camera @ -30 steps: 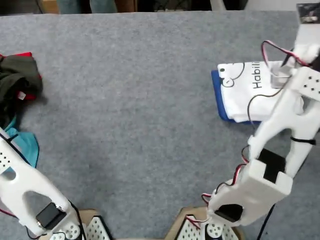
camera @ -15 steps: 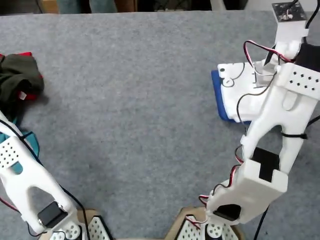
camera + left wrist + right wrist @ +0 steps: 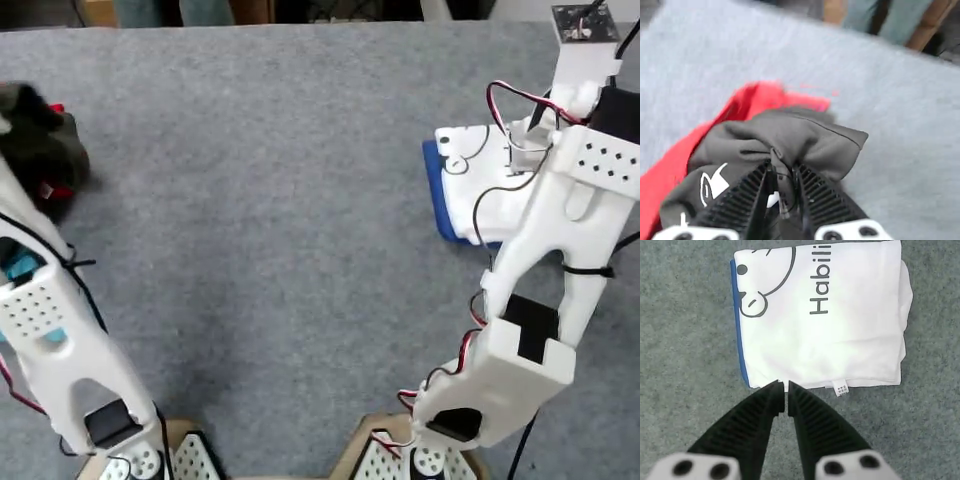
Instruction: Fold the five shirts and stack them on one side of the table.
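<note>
Left edge of the grey felt-covered bench point(image 3: 280, 200): a crumpled dark grey shirt point(image 3: 805, 140) lay bunched on top of a red shirt point(image 3: 755, 100), which spread out from beneath it. A patch of teal cloth point(image 3: 18, 266) showed beside the left arm, nearer the arm bases.

The left tool point(image 3: 780, 170) was clenched on a raised fold of the dark grey shirt, with the fabric pinched between the ribbed jaws. Judgement: taking a top fold should lift this shirt off the red one without dragging both. The garment was a heap with no readable long axis; one corner pointed away from the tool, towards the open middle of the bench.

Right side: a folded white shirt with dark printed drawing and lettering point(image 3: 825, 320) sat on a folded blue shirt point(image 3: 735, 315). Only a narrow blue strip showed along the edge facing the bench centre. Judgement: this was the stack, two of five done, kept to one side so the middle served as folding space. The white rectangle's long axis ran across the bench, side to side, its edges roughly square to the bench edge, and a small label hung at its near edge.

The right tool point(image 3: 785, 392) was clenched on nothing, with its tips held well above the white shirt.
</note>
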